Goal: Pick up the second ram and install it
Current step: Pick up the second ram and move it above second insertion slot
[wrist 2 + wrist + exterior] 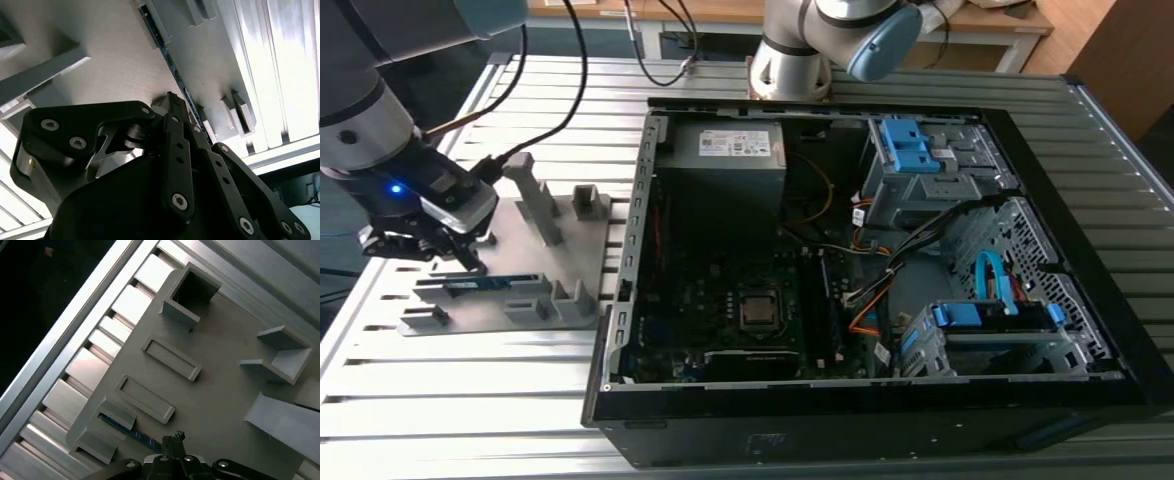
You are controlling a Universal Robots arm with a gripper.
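Slatted alu table (480, 400), desk (720, 10) behind, gripper (454, 260) by 2nd ram (480, 285)

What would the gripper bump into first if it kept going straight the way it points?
Most likely the second ram, held in the grey fixture just beyond the gripper in the first wrist view. Depth is unclear, so it might meet the fixture's plate beside it instead.
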